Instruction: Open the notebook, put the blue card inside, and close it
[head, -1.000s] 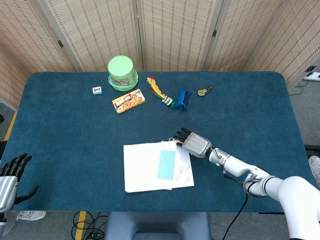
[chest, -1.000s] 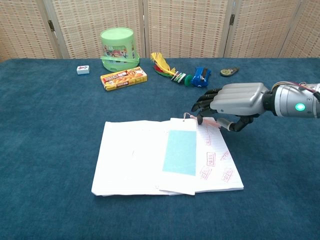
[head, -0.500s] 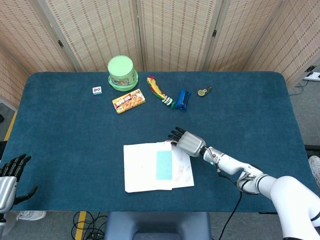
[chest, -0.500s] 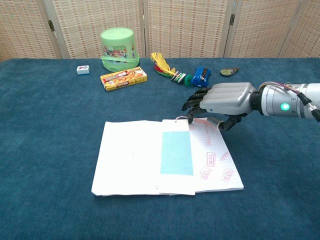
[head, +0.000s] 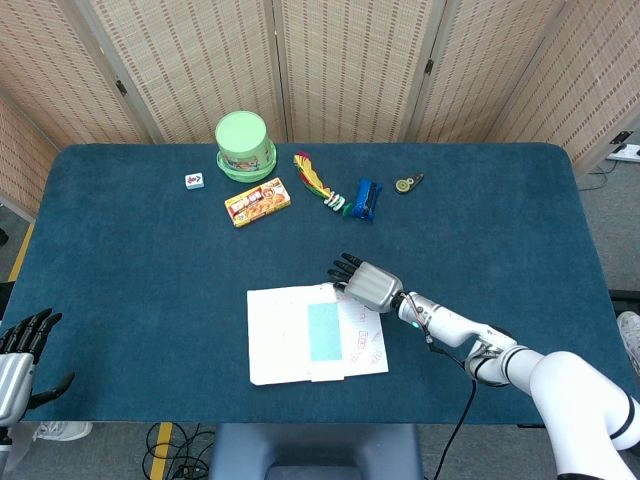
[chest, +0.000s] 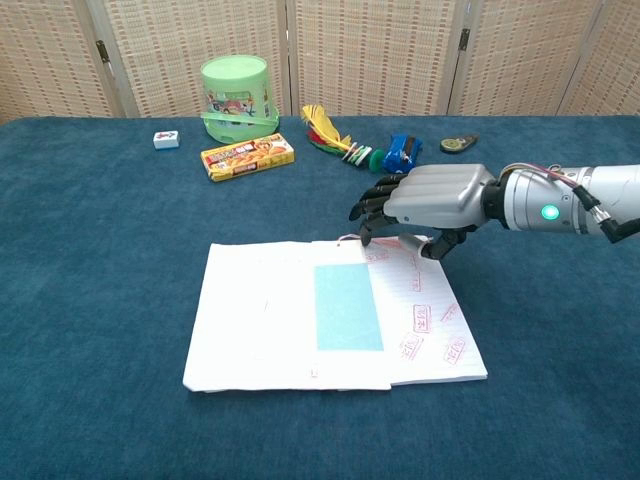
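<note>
The white notebook (head: 275, 335) (chest: 255, 320) lies open near the table's front edge. A loose leaf with the blue card (head: 323, 332) (chest: 347, 307) showing on it lies across the middle, partly covering the right page with red stamps (chest: 440, 330). My right hand (head: 365, 283) (chest: 430, 200) is at the leaf's top edge. Its fingers curl down onto that edge and its thumb is apart to the right, so it pushes the leaf rather than pinching it. My left hand (head: 20, 350) hangs off the table's front left corner, fingers apart and holding nothing.
Along the back of the table stand a green tub (head: 244, 145), a yellow snack box (head: 258, 201), a small white tile (head: 194, 180), a coloured bundle (head: 318, 183), a blue object (head: 367, 198) and a small round tool (head: 405, 184). Folding screens stand behind.
My right hand has moved left along the notebook's top edge, pushing the leaf with the blue card leftward over the middle. The left hand has stayed still.
</note>
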